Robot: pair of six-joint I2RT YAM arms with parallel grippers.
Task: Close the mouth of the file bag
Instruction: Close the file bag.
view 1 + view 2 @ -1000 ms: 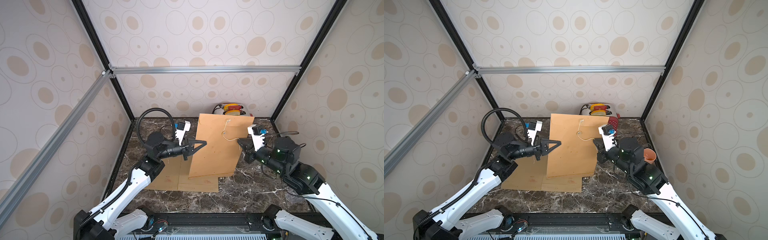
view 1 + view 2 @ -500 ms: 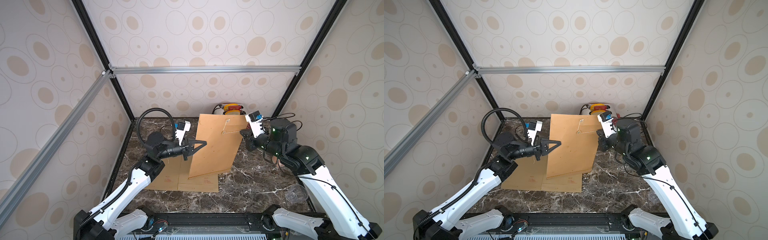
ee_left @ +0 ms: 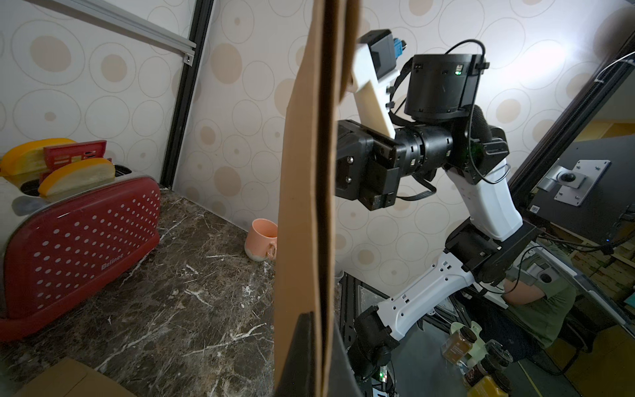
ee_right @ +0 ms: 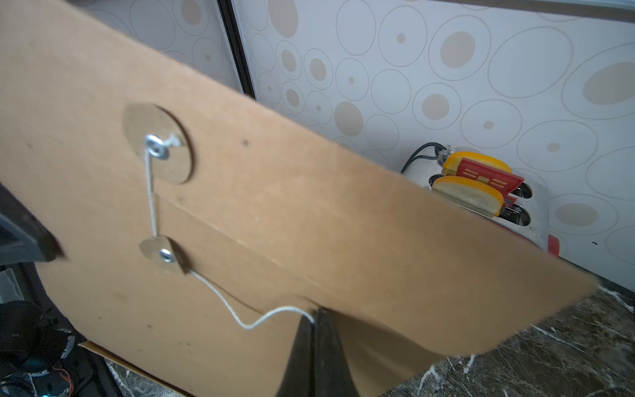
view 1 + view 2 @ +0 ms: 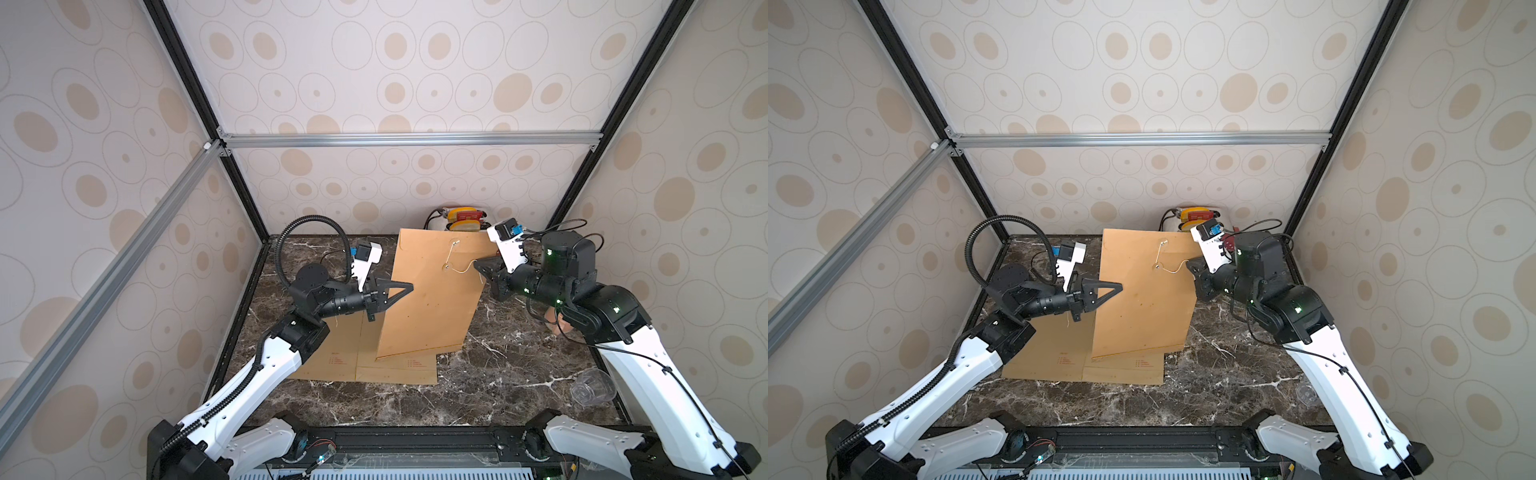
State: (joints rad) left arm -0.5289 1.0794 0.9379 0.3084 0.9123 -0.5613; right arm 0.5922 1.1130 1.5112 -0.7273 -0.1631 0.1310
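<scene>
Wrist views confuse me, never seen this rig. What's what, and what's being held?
Two robot arms with two-finger grippers work on a marble table. Both top views look down from overhead; each wrist view comes from a camera on one arm. The left gripper is shut on the edge of a brown file bag, holding it roughly upright. The right gripper is shut on the bag's closing string. More file bags lie flat underneath; a red toaster, a pink mug and a clear cup stand aside.
</scene>
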